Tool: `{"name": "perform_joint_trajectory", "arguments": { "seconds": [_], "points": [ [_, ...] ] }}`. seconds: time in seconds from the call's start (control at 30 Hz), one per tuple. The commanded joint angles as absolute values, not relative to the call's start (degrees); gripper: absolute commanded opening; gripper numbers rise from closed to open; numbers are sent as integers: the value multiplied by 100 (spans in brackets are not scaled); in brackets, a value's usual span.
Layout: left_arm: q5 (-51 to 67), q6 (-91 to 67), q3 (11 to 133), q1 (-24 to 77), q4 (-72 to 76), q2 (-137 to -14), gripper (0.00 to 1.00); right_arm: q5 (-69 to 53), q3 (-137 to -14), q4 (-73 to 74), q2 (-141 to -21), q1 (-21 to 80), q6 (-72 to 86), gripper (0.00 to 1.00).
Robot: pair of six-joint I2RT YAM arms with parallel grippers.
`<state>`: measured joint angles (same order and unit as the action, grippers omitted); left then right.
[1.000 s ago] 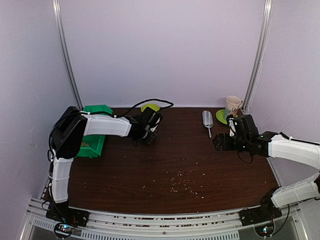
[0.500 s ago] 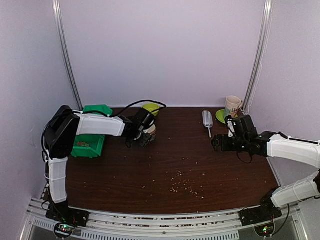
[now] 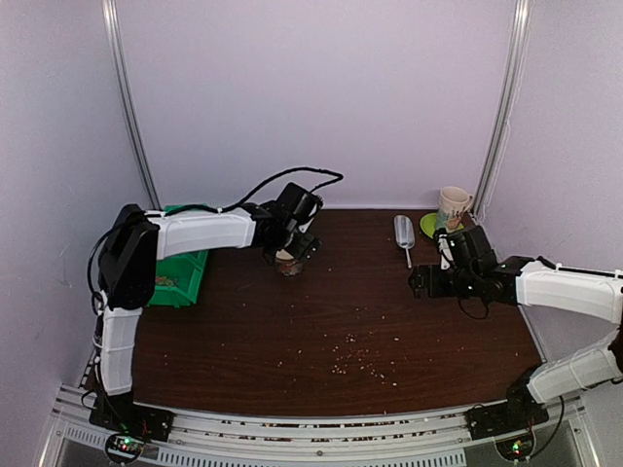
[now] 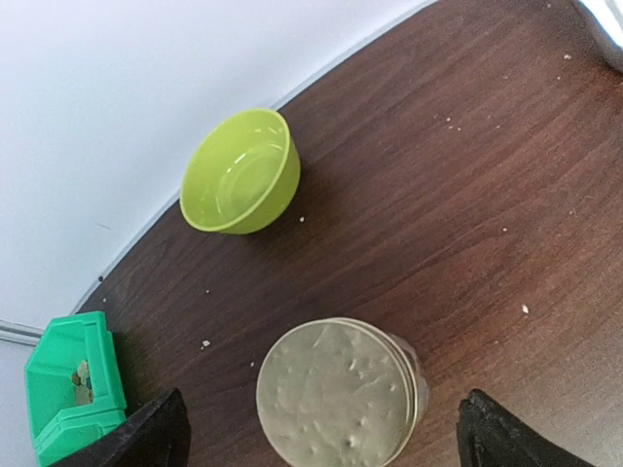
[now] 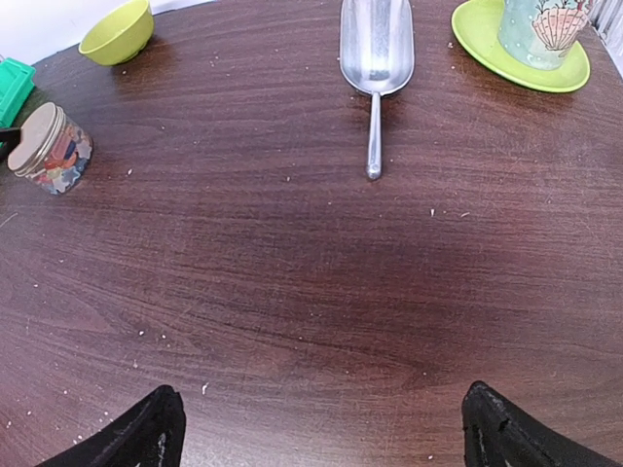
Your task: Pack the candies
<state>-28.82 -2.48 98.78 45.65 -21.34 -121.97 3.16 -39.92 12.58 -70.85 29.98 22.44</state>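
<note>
The candies [image 5: 68,161] show as mixed colours through the wall of a small clear jar [image 5: 51,149] with a pale lid. That jar [image 3: 287,261] stands upright on the brown table, left of centre at the back. My left gripper [image 3: 289,245] hangs straight over it, open. In the left wrist view the lid [image 4: 336,394] fills the gap and both fingertips [image 4: 156,433] stand clear of the jar [image 4: 409,360]. My right gripper [image 3: 417,282] is open over bare wood [image 5: 321,428], at the right. More candies [image 4: 83,377] lie in the green bin [image 4: 68,409].
The green bin [image 3: 180,272] sits at the far left. A lime bowl [image 4: 241,173] is behind the jar. A metal scoop [image 3: 403,232] lies at the back right, beside a mug [image 3: 453,204] on a green saucer [image 5: 487,44]. Pale crumbs [image 3: 355,360] dot the front of the table.
My left gripper has opened and let go of the jar, which now stands on the table. The gripper has lifted a little above it. The right arm has barely moved.
</note>
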Motion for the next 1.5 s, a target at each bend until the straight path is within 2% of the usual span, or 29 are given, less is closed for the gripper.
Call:
{"name": "perform_joint_trajectory", "arguments": {
  "seconds": [0.0,0.3,0.43,0.63,1.17,1.27,1.4,1.43,1.47],
  "points": [
    [-3066,110,10608,4571,-2501,-12966,98,338,-4127,1233,-7061,3050,2196,99],
    [-3574,386,11508,4487,-2989,-13823,98,276,-4107,1164,-7104,3099,2232,100],
    [-3604,370,11421,4393,-3072,-13833,91,221,-4149,1136,-7192,3148,2251,99],
    [-3596,237,10793,4211,-3019,-13559,80,183,-4190,1108,-7279,3189,2250,99],
    [-3510,-202,8927,3555,-2525,-12382,78,162,-4355,1186,-7425,3311,2228,100],
    [-3462,-240,8784,3554,-2492,-12179,80,198,-4393,1231,-7432,3322,2202,100],
    [-3236,-352,8565,3555,-2436,-11743,90,334,-4491,1406,-7406,3322,2087,99],
    [-3151,-385,8508,3551,-2435,-11612,97,404,-4526,1472,-7382,3322,2046,99],
    [-3030,-433,8451,3559,-2432,-11485,98,487,-4558,1559,-7364,3320,2003,99]
  ]
}}
